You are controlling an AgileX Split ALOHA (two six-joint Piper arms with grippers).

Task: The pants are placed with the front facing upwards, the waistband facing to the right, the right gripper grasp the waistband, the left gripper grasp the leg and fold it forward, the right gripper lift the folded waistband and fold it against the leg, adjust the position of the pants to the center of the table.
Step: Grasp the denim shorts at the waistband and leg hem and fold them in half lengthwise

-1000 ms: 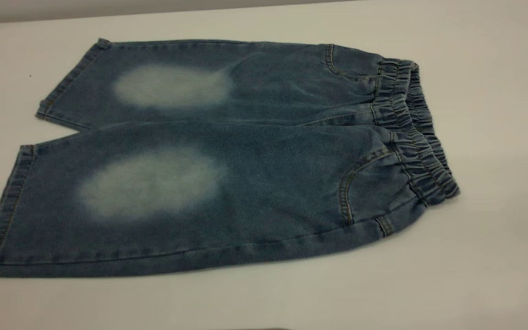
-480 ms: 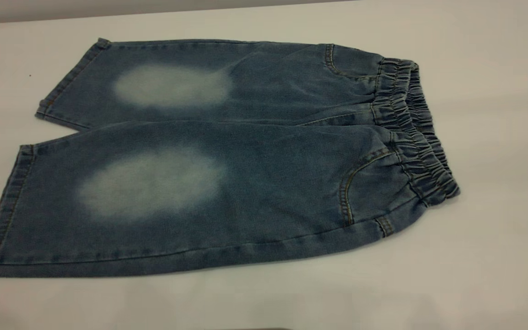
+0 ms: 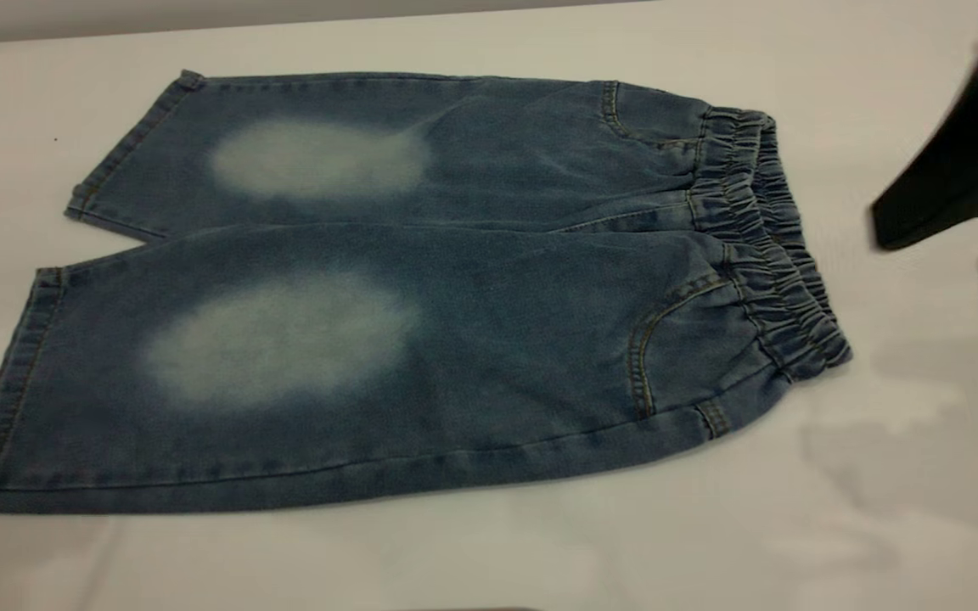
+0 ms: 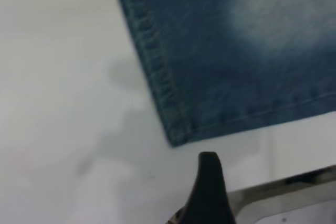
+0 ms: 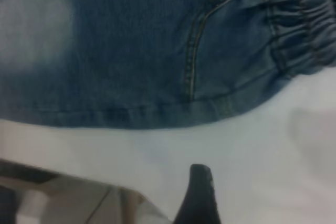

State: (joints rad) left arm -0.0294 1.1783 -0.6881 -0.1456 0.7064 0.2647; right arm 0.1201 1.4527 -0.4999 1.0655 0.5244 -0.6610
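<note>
The pants (image 3: 421,288) lie flat on the white table (image 3: 879,526), front up, legs to the left. The gathered waistband (image 3: 761,246) points right. My right gripper (image 3: 935,255) hovers, blurred, above the table just right of the waistband, open and holding nothing. Its wrist view shows one finger (image 5: 198,198) over bare table near the pocket seam (image 5: 191,61) and waistband (image 5: 304,19). The left gripper is outside the exterior view. In its wrist view one finger (image 4: 209,187) stands alone above the table, close to the near leg's hem corner (image 4: 173,132), touching nothing.
Grey hardware runs close behind the left finger and shows again at the bottom of the right wrist view. Bare tabletop surrounds the pants on all sides, widest on the right.
My right gripper has come into the exterior view from the right edge, and shadows have appeared on the table. The pants have not moved.
</note>
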